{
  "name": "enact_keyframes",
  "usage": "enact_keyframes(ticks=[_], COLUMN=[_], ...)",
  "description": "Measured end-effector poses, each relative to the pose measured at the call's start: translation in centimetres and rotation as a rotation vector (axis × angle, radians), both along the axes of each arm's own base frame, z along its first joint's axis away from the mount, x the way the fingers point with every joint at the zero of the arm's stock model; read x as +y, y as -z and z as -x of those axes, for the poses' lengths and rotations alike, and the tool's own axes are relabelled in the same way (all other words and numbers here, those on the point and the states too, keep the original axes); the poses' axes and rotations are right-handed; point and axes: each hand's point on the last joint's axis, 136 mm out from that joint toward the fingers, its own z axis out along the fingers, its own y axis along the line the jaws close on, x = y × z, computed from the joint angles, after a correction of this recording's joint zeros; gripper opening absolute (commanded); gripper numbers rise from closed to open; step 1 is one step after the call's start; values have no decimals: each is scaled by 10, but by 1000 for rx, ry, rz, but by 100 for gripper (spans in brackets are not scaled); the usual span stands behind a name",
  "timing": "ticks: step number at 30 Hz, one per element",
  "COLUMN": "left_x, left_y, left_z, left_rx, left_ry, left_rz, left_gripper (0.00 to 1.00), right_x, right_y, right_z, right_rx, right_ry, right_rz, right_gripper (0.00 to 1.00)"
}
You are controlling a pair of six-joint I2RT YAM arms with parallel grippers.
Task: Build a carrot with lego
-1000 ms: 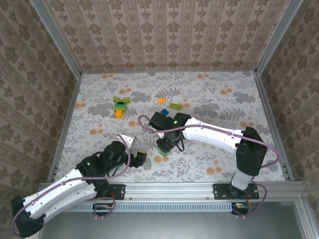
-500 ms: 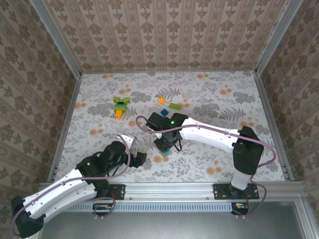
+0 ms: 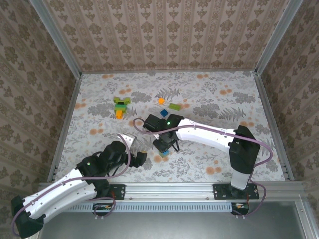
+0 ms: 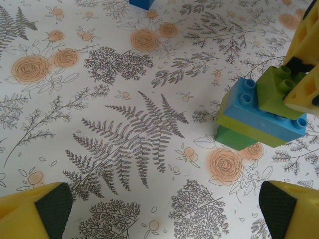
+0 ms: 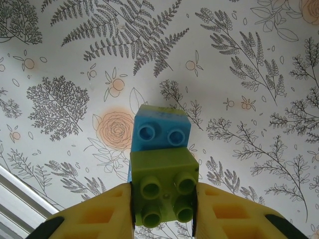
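The carrot (image 3: 120, 106), a build of lime and dark green bricks with an orange tip, lies at the back left of the table. My right gripper (image 5: 164, 199) is shut on a lime lego brick (image 5: 163, 191), which sits on a blue brick (image 5: 160, 134). In the left wrist view that stack shows a blue layer (image 4: 259, 114) over a lime layer and a dark green base (image 4: 235, 139), resting on the table. My left gripper (image 4: 164, 214) stands wide open just left of the stack, with nothing between its fingers (image 4: 47, 214).
Loose bricks lie behind the right gripper: an orange one (image 3: 161, 100), a lime one (image 3: 175, 106) and a blue one (image 3: 164, 112). Metal rails and patterned walls enclose the floral table (image 3: 224, 94).
The right arm has shifted slightly to the left, its jaws still closed on the lime brick. The left arm has not moved.
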Motion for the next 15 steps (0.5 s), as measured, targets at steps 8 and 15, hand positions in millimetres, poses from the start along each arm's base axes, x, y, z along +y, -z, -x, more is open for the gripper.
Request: enact_keyframes(ticks=[8, 15], left_x=[0, 0], left_y=[0, 0], left_z=[0, 0], left_rx=[0, 0], left_ry=[0, 0], left_rz=[0, 0], left_gripper=[99, 99], right_x=[1, 1], right_y=[0, 2], right_z=[1, 2], right_rx=[-10, 0], right_ry=[-2, 50], right_rz=[23, 17], right_gripper=[31, 31])
